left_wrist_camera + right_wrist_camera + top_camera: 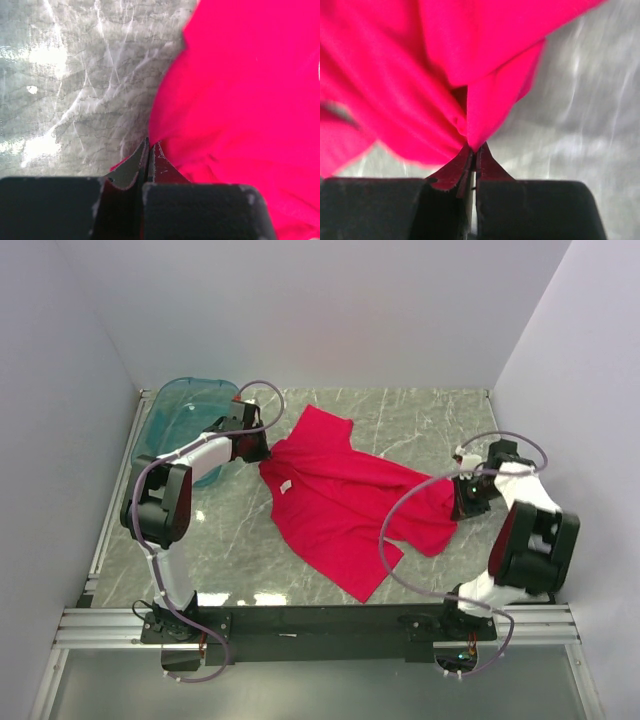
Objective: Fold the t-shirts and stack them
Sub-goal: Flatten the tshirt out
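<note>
A plain bright red t-shirt (345, 500) lies spread and rumpled across the middle of the marble table, its white neck label facing up. My left gripper (262, 456) is shut on the shirt's left edge near the collar; in the left wrist view its jaws pinch red cloth (240, 95) at the tips (151, 146). My right gripper (458, 498) is shut on the shirt's right edge; in the right wrist view the cloth (420, 75) hangs bunched from the closed tips (474, 149), lifted a little off the table.
A translucent teal plastic tub (188, 412) stands at the back left corner, just behind my left arm. White walls close in the table on the left, back and right. A black rail runs along the near edge (320, 622).
</note>
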Controlling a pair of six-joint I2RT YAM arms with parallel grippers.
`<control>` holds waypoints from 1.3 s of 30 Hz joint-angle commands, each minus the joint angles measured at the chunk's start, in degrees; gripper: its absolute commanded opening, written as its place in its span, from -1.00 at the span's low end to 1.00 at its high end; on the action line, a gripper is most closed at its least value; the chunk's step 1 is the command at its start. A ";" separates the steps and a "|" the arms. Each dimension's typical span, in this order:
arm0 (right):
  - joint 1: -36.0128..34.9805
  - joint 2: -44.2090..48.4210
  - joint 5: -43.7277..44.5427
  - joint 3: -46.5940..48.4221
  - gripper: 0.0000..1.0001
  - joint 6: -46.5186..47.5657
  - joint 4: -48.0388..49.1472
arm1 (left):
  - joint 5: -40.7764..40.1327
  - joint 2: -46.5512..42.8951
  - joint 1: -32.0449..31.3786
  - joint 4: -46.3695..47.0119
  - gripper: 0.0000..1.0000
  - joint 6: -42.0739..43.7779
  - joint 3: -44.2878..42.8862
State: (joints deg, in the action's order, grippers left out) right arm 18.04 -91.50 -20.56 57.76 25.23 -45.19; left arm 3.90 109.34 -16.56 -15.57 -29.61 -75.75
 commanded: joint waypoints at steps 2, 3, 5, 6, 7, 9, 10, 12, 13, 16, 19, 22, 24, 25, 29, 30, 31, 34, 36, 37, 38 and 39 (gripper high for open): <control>1.47 12.13 2.27 -4.13 -1.00 10.35 -13.49 | 1.02 -3.17 1.00 1.16 -0.99 0.07 -0.28; 1.64 13.18 3.58 -4.84 -0.87 11.23 -14.30 | 1.11 -3.25 1.09 1.07 -0.99 0.07 -0.37; 3.21 15.38 4.38 -5.64 -0.29 11.77 -13.36 | 1.55 -3.34 1.09 1.16 -0.99 0.07 -0.28; 4.18 15.74 4.04 -5.20 0.04 11.07 -12.30 | 1.90 -3.43 1.09 1.33 -0.99 -0.10 -0.19; 4.80 15.31 3.42 -4.59 0.11 10.63 -11.33 | 2.42 -3.43 1.09 1.33 -0.99 -0.10 -0.11; 5.60 11.47 1.67 -0.64 0.19 8.62 -9.31 | 2.60 -3.52 1.09 1.34 -0.99 -0.10 0.07; 5.69 9.70 -0.69 0.85 0.22 7.65 -7.65 | 3.12 -3.61 1.09 1.68 -0.99 -0.10 0.42; 5.51 3.13 -3.25 5.68 0.29 4.85 -6.06 | 3.57 -3.78 1.09 2.04 -0.99 -0.19 0.77; 5.25 0.74 -5.79 7.53 0.30 3.78 -5.35 | 3.92 -3.78 1.09 2.12 -0.99 -0.28 0.95; 2.98 -8.47 -7.83 14.30 0.32 1.14 -5.00 | 4.27 -3.70 1.09 2.39 -0.99 -0.28 1.21; 0.60 -14.30 -7.57 17.91 0.32 -1.58 -3.77 | 4.80 -3.43 1.09 2.65 -0.99 -0.37 1.21; 0.15 -17.30 -5.99 19.50 0.31 -2.91 -3.42 | 5.06 -3.17 1.09 2.48 -0.99 -0.37 1.13; 0.15 -18.27 -4.42 19.24 0.30 -2.74 -3.06 | 5.33 -3.17 1.09 2.65 -0.99 -0.37 1.04; 0.24 -18.62 -4.06 19.15 0.29 -2.47 -2.98 | 5.50 -3.08 1.09 2.74 -0.99 -0.45 1.04; 0.15 -19.76 -5.10 18.97 -0.09 -1.07 -4.72 | 6.12 -2.82 1.09 3.00 -0.99 -0.72 0.95; 0.24 -19.77 -5.63 18.97 -0.20 -0.45 -5.17 | 6.03 -2.90 1.09 2.92 -0.99 -0.63 1.04; 0.15 -19.68 -6.16 19.15 -0.34 -0.27 -5.35 | 5.77 -3.08 1.09 2.83 -0.99 -0.63 1.13; 0.24 -18.10 -5.29 20.46 -0.93 -0.97 -3.17 | 5.77 -3.08 1.09 2.74 -0.99 -0.54 1.04; 0.15 -16.70 -5.11 21.95 -1.00 -1.94 -2.01 | 5.68 -3.17 1.09 2.74 -0.99 -0.45 1.04; 0.15 -16.52 -5.02 24.57 -1.00 -2.38 -1.40 | 5.59 -3.08 1.09 2.57 -0.99 -0.37 0.95; 0.15 -16.43 -5.63 26.08 -1.00 -2.82 -1.04 | 5.42 -3.08 1.09 2.30 -0.99 -0.19 0.86; 0.15 -16.43 -5.81 27.57 -1.00 -4.30 -0.52 | 5.33 -2.99 1.09 2.13 -0.99 -0.10 0.69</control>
State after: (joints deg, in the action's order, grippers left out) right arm 18.00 -110.83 -25.56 79.18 23.16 -49.12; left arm 8.75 108.57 -15.70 -14.46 -29.65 -74.67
